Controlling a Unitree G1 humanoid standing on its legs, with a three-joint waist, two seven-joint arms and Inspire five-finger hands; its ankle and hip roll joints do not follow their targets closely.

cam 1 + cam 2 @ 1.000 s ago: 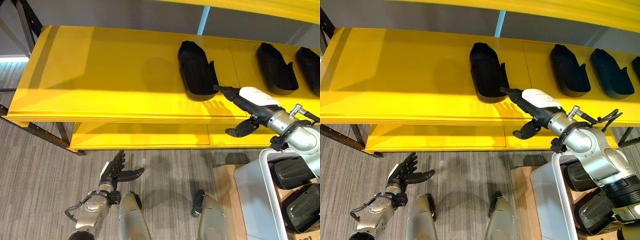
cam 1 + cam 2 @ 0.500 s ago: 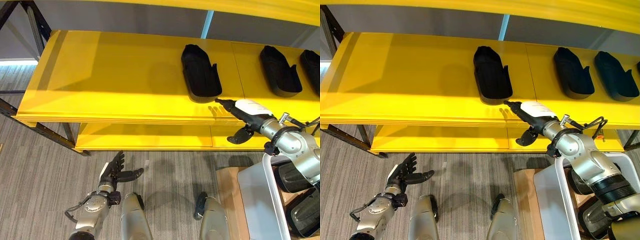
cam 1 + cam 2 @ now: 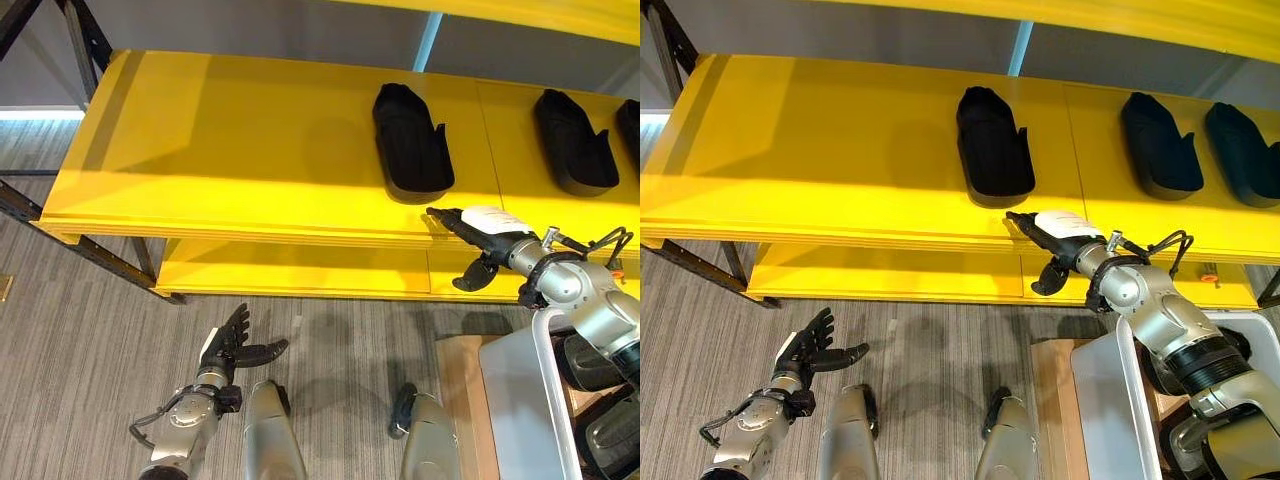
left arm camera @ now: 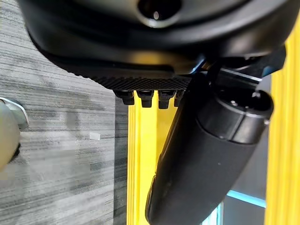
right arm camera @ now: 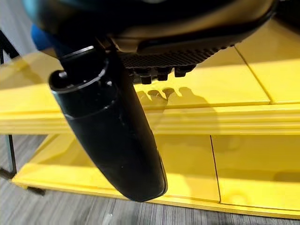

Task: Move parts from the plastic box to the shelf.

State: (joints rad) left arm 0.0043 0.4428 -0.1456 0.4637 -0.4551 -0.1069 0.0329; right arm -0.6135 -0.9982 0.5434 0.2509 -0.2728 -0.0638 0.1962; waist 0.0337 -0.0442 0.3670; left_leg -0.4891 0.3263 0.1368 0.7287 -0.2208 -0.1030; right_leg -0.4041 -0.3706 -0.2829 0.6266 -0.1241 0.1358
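Several black moulded parts lie on the yellow shelf [image 3: 230, 150]; the nearest part [image 3: 410, 142] sits just beyond my right hand. My right hand [image 3: 482, 222] is over the shelf's front edge, open and empty, fingers straight and thumb [image 5: 112, 126] hanging down. The plastic box [image 3: 515, 400] stands at the lower right with dark parts [image 3: 590, 362] in it. Low on the left, above the floor, my left hand [image 3: 232, 345] is open and holds nothing.
Two more black parts [image 3: 1158, 145] [image 3: 1240, 140] lie further right on the shelf. A lower yellow shelf [image 3: 290, 270] runs beneath. The shelf's dark steel frame [image 3: 100, 260] stands at the left. A wooden board [image 3: 455, 400] lies under the box.
My right hand has moved down near the nearest black part at the shelf's front edge. The camera has shifted a little. The left hand has stayed put.
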